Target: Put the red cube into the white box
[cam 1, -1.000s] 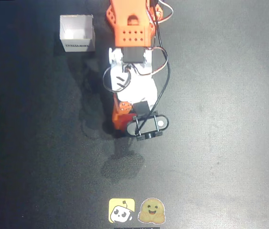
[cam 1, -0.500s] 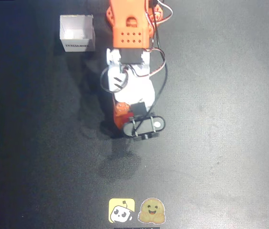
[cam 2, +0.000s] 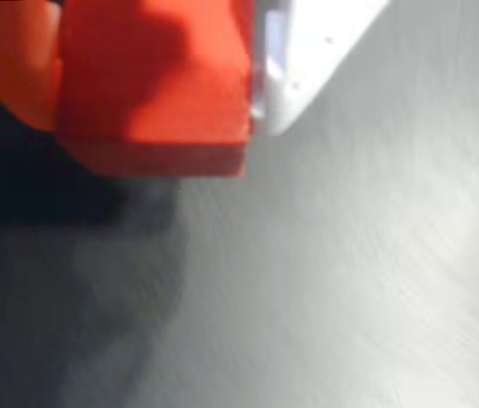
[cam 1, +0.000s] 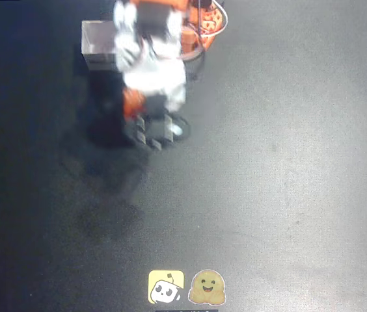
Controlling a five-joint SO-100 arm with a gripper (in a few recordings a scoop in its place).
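Between my jaws in the wrist view sits the red cube (cam 2: 154,85), clamped tight against my white finger (cam 2: 307,59). From overhead, the white box (cam 1: 99,49) lies just up-left of my gripper (cam 1: 131,104), partly under my blurred arm.

Dark, finely textured table (cam 1: 287,162) seen from overhead, lit more strongly at right than at left. Two cartoon stickers, one yellow (cam 1: 166,287) and one tan (cam 1: 208,288), lie side by side at its lower edge.

One red cube (cam 2: 154,85), one white box (cam 1: 99,49), two stickers (cam 1: 187,287).
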